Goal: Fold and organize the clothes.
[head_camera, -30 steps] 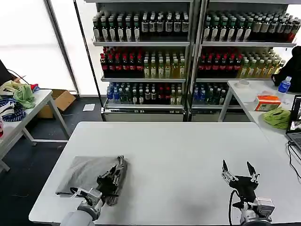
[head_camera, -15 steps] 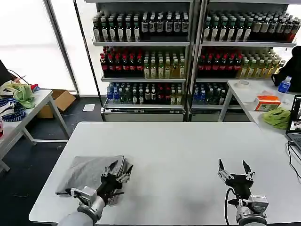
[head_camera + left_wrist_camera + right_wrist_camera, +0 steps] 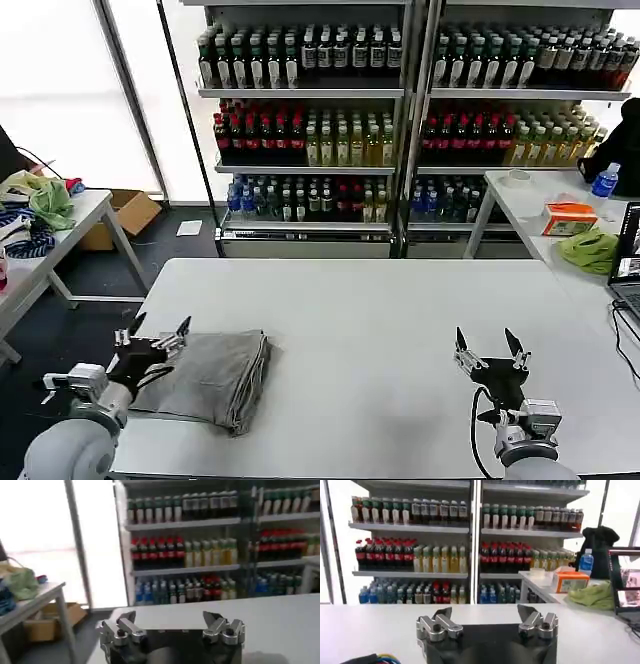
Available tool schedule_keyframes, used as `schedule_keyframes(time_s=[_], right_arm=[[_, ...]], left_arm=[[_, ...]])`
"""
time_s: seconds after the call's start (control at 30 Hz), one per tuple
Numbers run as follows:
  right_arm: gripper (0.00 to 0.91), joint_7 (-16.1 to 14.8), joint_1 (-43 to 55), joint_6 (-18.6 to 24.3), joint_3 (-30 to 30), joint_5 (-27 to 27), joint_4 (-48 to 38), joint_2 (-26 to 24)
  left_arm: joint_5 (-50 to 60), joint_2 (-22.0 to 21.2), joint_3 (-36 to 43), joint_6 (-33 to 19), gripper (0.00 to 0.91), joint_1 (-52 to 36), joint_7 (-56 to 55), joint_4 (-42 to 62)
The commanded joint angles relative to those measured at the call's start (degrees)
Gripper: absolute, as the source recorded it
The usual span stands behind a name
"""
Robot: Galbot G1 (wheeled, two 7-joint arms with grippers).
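1. Clothes: one folded light grey shirt [image 3: 212, 372] lies flat on the white table [image 3: 380, 320], near its front left corner, with the thick folded edge turned toward the table's middle.
2. The left gripper [image 3: 152, 342] hangs at the left edge of the table, just beside the shirt's left side; its fingers [image 3: 183, 327] are spread wide and hold nothing. In the left wrist view the same gripper [image 3: 172, 625] shows its fingers parted over the tabletop.
3. The right gripper [image 3: 490, 353] hovers above the front right part of the table, well apart from the shirt, fingers wide and empty. The right wrist view shows this gripper [image 3: 487, 620] with the same open gap.
4. Between the two grippers the tabletop is bare but for the shirt, so nothing lies between the shirt and either arm.
5. Behind the far edge stand shelves of bottled drinks [image 3: 310, 120].
6. A side table [image 3: 60, 235] off the left edge carries bright green cloth [image 3: 50, 203] and patterned fabric.
7. Another table [image 3: 540, 210] past the right edge holds an orange box [image 3: 567, 217], a blue bottle [image 3: 604, 180] and a green cloth [image 3: 590, 250].
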Motion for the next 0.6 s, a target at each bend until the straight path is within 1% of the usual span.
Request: schedule_keyframes(time_s=[0.03,0.17,0.6], right_arm=[[0.907,-0.1,1.3,-0.2,-0.6,0.6,0.2,-0.9],[0.907,0.0,1.0,-0.6,-0.7,0.7,0.7,-0.9],[0.907,0.1,0.6,-0.6,-0.9,0.0,0.2,-0.2]], left_arm=[[-3.1,3.1,-7.7,-0.6,0.907,-0.6,1.4,13.5],[-3.3,2.0,-7.0,-1.1,0.907,-0.6,2.8,17.0],[-7.0,0.4,-6.2,0.6,0.907,0.3,4.3,15.4]])
